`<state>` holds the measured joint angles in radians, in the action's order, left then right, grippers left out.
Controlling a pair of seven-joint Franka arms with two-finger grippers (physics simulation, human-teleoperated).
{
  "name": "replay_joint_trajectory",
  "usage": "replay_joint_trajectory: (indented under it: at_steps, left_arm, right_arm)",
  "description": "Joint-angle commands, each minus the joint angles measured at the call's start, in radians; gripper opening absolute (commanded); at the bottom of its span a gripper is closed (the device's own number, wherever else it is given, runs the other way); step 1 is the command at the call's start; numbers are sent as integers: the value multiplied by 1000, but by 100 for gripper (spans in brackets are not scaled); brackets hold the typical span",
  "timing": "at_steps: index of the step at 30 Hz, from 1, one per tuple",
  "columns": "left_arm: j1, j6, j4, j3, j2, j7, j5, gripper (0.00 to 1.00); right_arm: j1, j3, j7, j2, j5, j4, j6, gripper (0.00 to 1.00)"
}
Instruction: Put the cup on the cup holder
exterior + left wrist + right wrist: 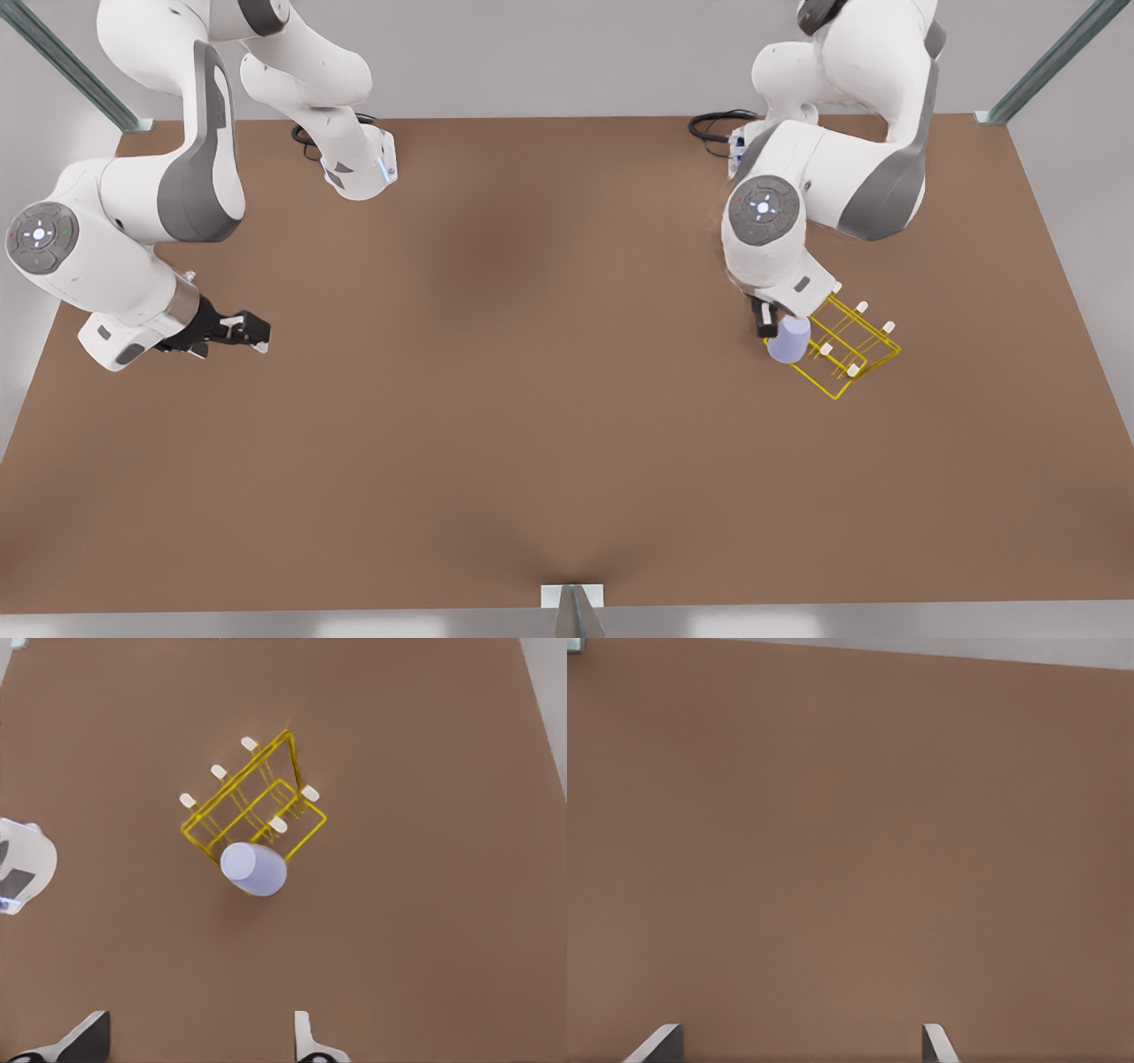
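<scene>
Left wrist view: one cup point(253, 868) is seen at a corner of the one cup holder point(292, 749), five white-capped pegs point(218, 771) left uncovered. The left gripper point(199, 1036) is held above it, fingers apart and off the cup, so placement is judged nearly done; a clean retreat is called for. The right gripper point(252, 332) is parked well apart — fingers spread, waiting.

The front view looks down on my table point(532, 399) from high above. My left wrist camera faces down at the cup holder point(252, 806), sharing it with the front view; my right faces bare tabletop.
</scene>
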<state>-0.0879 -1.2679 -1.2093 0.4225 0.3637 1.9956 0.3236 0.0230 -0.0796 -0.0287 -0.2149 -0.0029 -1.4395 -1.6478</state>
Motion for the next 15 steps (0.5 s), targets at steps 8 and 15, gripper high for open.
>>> replay_joint_trajectory:
  at_steps: [8,15]
  left_arm:
    - [77,-159,31,-108,-8,-1940,-230,100]
    - [76,-153,27,-110,-5,-1939,-229,100]
  right_arm:
    - [2,1,-4,-11,0,2,-3,100]
    - [3,1,-5,-12,1,2,-1,100]
